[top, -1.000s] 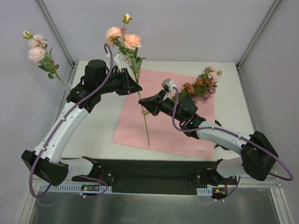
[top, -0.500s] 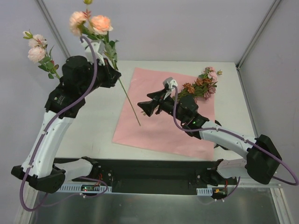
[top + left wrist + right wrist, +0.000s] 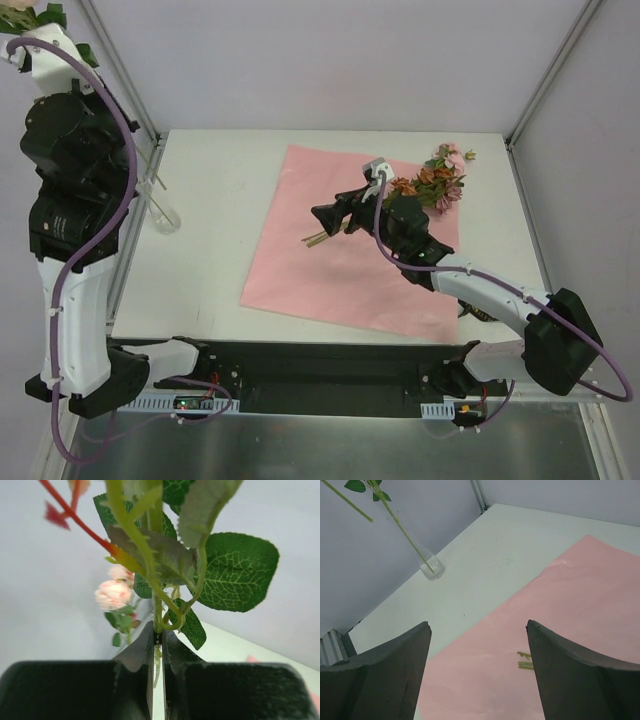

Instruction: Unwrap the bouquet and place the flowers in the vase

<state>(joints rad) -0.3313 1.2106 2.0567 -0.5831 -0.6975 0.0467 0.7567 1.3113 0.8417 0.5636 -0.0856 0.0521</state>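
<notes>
Matte white table (image 3: 220, 250) bears flat pink paper (image 3: 340, 275), clear glass vase (image 3: 434, 570).

Left end effector (image 3: 158, 636) raised the rose stem (image 3: 158, 611); right end effector (image 3: 478, 647) opened.

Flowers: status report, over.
Left gripper jaws shut on rose stem, held high. Right gripper jaws open above pink paper. Vase holds one spray; nothing blocking.

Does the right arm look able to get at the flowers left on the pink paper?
Probably yes: the right gripper hovers with open jaws over the pink paper, the stem ends of the flowers lie bare just below it, and nothing covers them.
</notes>
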